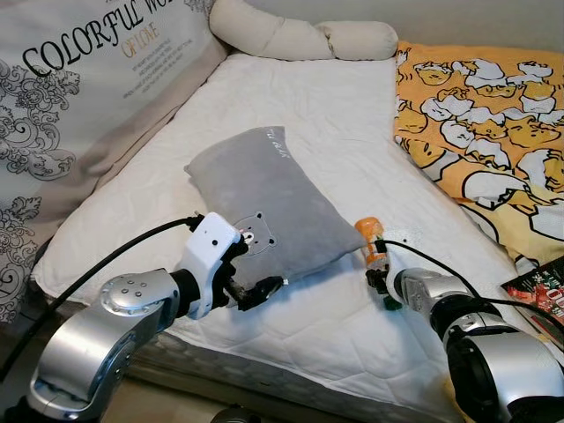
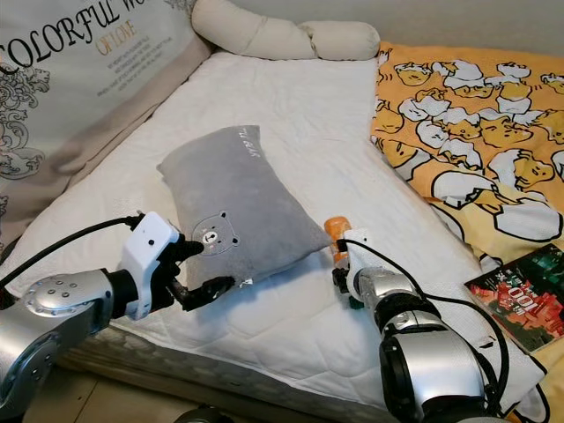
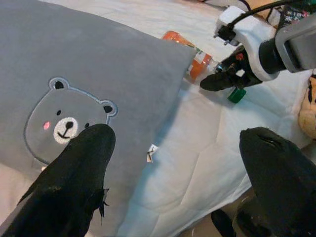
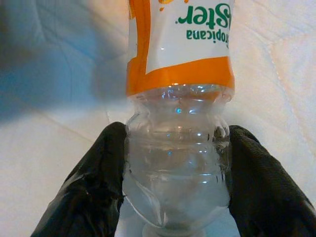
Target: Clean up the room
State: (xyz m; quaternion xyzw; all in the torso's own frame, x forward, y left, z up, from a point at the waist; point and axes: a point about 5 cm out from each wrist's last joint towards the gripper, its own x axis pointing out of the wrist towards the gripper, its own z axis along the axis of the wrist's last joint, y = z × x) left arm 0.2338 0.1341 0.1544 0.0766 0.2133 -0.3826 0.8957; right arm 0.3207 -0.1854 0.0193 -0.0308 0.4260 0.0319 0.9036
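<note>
A grey pillow (image 1: 260,198) with a bear face lies in the middle of the white mattress (image 1: 317,97). My left gripper (image 1: 256,280) is open at the pillow's near corner; one finger (image 3: 74,177) is over the bear patch and the other finger (image 3: 281,182) is off the pillow's edge. An empty plastic bottle (image 4: 180,74) with an orange label lies just right of the pillow (image 3: 89,74). My right gripper (image 1: 381,280) is shut on the bottle's clear end near its green cap (image 3: 237,95), with both fingers pressed against its sides.
A yellow duck-print blanket (image 1: 485,115) covers the bed's right side. A magazine (image 2: 520,304) lies by the near right edge. A beige bolster (image 1: 300,35) lies at the far end, and a large printed cushion (image 1: 79,97) leans on the left.
</note>
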